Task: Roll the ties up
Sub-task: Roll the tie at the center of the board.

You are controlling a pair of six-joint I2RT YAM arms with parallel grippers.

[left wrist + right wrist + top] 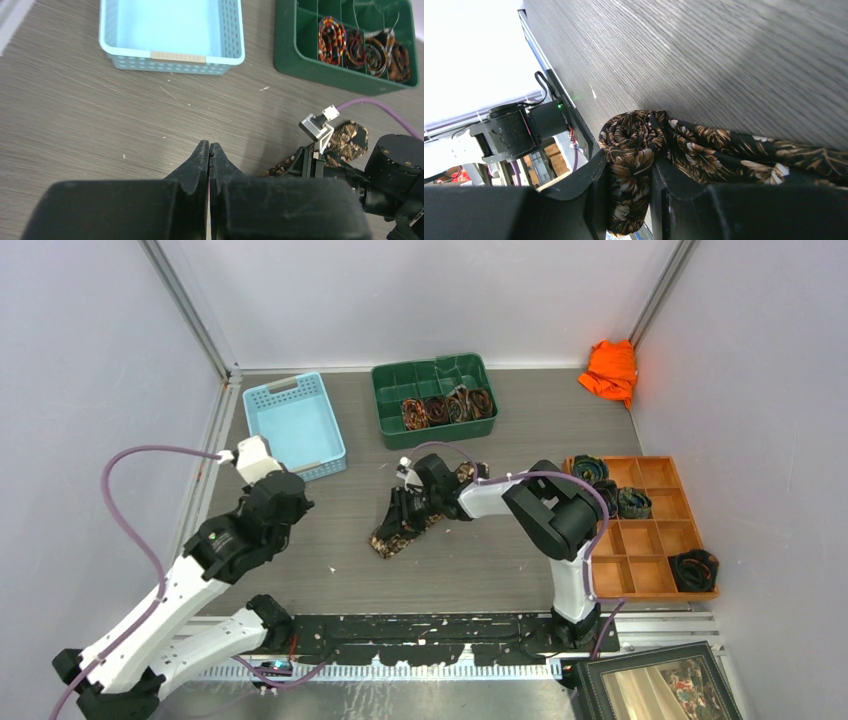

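Overhead, the left arm (180,585) rises from its base at the near left corner and bends toward the middle of the counter (330,560). Its wrist stops just short of a light blue basket (295,430). The right arm (545,515) stands up from the near edge, folds at the elbow and reaches left. Its wrist is low over a brown patterned tie (388,542) that lies slanted mid-counter. A green bin (420,375) at the far side holds a row of rolled ties (447,407). An orange divided tray (650,575) on the right holds dark coils (634,502) in several compartments. A bright orange cloth (610,370) is bunched in the far right corner, and a framed picture (655,680) lies at the near right.

From the left wrist, the left fingers (200,165) are pressed together, tips touching, holding nothing, above bare counter. The basket is ahead and the green bin is off to the right. The right arm's wrist sits on the tie at lower right.

From the right wrist, the right fingers (574,200) stand partly apart and clamp the rolled-up end of the tie, a small spiral of brown floral fabric. The rest of the tie trails flat along the counter to the right. A black arm joint (509,135) with a small green light sits by the counter's edge.
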